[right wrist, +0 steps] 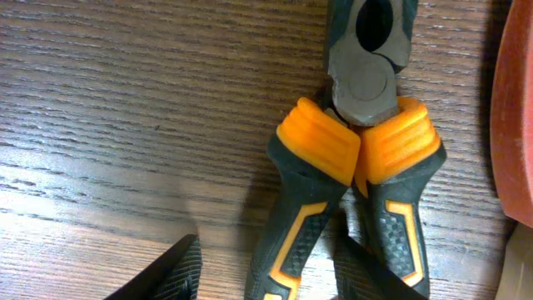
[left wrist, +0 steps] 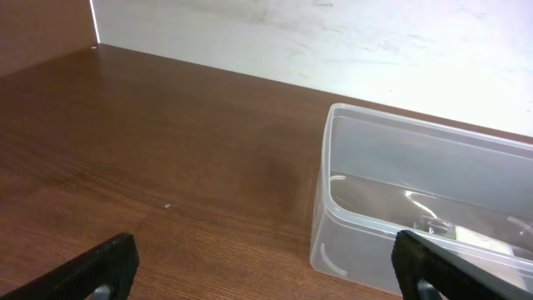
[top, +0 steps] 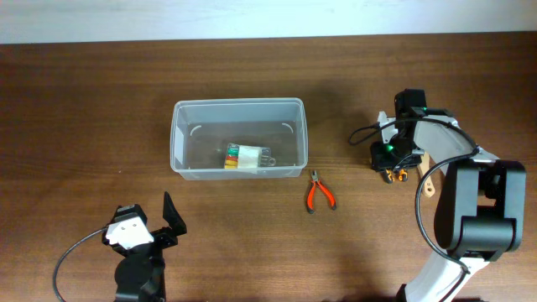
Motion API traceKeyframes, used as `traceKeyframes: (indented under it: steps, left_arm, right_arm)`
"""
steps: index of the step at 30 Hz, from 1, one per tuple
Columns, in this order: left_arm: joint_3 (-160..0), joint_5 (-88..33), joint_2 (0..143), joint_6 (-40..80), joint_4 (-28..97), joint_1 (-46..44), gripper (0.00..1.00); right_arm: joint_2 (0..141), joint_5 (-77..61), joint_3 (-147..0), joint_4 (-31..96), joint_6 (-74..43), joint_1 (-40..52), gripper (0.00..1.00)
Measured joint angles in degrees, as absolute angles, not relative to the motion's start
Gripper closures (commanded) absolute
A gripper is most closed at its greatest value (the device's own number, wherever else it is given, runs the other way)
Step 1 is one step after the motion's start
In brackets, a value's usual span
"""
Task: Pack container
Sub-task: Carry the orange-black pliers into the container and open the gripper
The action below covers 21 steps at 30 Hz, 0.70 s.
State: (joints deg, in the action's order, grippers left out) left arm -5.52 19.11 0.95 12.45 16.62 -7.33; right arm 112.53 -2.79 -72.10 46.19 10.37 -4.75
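The container (top: 239,107) is sitting on the counter (top: 84,126) near the middle, its long side running left to right. A small box (top: 246,157) with coloured pieces is lying inside it, on the floor toward the front wall. Red pliers (top: 320,193) are lying on the counter just beside the container's front right corner, outside it and not touching it.

The left tool (left wrist: 262,250) is hanging low over the front left of the counter, well apart from everything. Its fingers (left wrist: 108,267) are standing wide open and holding nothing. The left wrist view is looking past them at the container's left end, with bare wood between.

The right tool (right wrist: 266,250) is reaching down at the right side of the counter, well apart from the container. It is sitting over orange pliers (right wrist: 321,142), which are lying flat on the wood with their head pointing away from the wrist camera. The jaws are standing apart and straddling the left handle. A strip of bare wood is showing between the left finger (right wrist: 171,271) and that handle, so the tool is not yet clamping it. A reddish-brown thing (right wrist: 510,125) is lying just beside the orange pliers at the right edge of that view; what it is cannot be told.
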Motion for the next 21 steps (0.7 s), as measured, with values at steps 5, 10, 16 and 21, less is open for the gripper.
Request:
traceKeyframes:
  steps: [5,10,16,21]
  left_arm:
    - [-5.52,19.11,0.95,12.45,16.62,-7.33,0.01]
    - [-5.52,19.11,0.95,12.45,16.62,-7.33,0.01]
    - [-5.52,19.11,0.95,12.45,16.62,-7.33,0.01]
    - [-5.52,19.11,0.95,12.45,16.62,-7.33,0.01]
  right_arm:
    - [112.57,-2.57,-72.1,46.15,9.76,-4.78,0.71]
    - [112.57,-2.5,-72.1,46.24,9.06,-4.78,0.92]
    - [112.57,-2.59,-72.2,46.46,8.73,-4.78,0.95]
    - [113.99,-2.59,-76.77,52.16,8.75,-4.78,0.96]
